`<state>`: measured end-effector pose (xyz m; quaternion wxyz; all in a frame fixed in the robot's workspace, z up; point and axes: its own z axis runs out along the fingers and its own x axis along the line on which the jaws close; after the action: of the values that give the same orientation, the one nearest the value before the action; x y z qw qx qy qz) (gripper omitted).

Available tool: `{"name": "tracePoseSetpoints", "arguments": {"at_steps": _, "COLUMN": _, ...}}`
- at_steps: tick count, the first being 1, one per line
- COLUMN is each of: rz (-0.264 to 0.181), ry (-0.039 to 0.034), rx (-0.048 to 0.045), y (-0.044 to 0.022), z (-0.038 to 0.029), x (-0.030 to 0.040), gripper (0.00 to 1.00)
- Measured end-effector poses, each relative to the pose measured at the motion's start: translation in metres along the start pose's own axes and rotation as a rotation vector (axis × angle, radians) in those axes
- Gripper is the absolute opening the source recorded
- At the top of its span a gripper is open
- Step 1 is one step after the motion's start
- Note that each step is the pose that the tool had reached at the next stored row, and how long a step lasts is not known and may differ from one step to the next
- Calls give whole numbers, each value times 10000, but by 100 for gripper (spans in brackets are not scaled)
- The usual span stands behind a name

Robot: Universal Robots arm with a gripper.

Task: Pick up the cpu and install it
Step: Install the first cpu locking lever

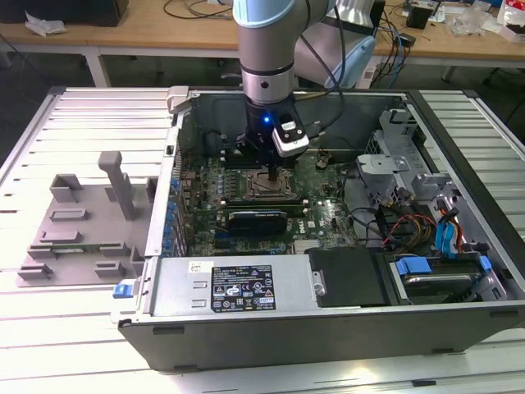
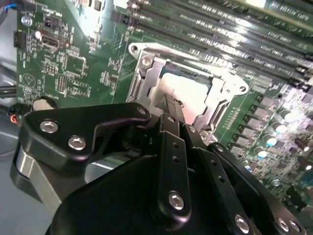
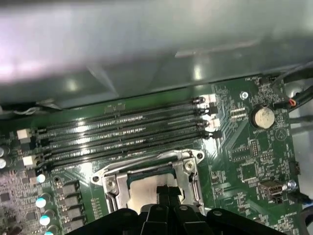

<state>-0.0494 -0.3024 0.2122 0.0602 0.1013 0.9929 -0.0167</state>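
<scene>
In the exterior view the gripper hangs low over the motherboard inside the open computer case at the frame's middle, and in both wrist views its fingers look pinched together right above the cpu lying in its socket.

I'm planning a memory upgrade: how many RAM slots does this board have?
8, side by side in two banks of 4, one between the socket frame holding the cpu and the case wall, the other on the socket's near side.
</scene>
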Motion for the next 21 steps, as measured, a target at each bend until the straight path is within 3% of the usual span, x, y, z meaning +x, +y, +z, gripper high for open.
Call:
{"name": "tracePoseSetpoints", "arguments": {"at_steps": 6, "rz": -20, "ry": 11, "rx": -11, "y": -43, "z": -3, "x": 34, "gripper": 11}}
{"name": "tracePoseSetpoints", "arguments": {"at_steps": 8, "rz": -29, "ry": 204, "rx": 31, "y": -43, "z": -1, "x": 31, "gripper": 11}}
{"name": "tracePoseSetpoints", "arguments": {"at_steps": 9, "rz": -30, "ry": 233, "rx": 35, "y": -42, "z": 0, "x": 31, "gripper": 11}}
{"name": "tracePoseSetpoints", "arguments": {"at_steps": 10, "rz": -147, "ry": 233, "rx": 22, "y": -42, "z": 1, "x": 30, "gripper": 11}}
{"name": "tracePoseSetpoints", "arguments": {"at_steps": 17, "rz": -2104, "ry": 189, "rx": -195, "y": -42, "z": 12, "x": 32, "gripper": 11}}
{"name": "tracePoseSetpoints", "arguments": {"at_steps": 20, "rz": -2202, "ry": 185, "rx": -208, "y": -42, "z": 0, "x": 30, "gripper": 11}}
{"name": "tracePoseSetpoints", "arguments": {"at_steps": 21, "rz": -2202, "ry": 184, "rx": -209, "y": -43, "z": -33, "x": 26, "gripper": 11}}
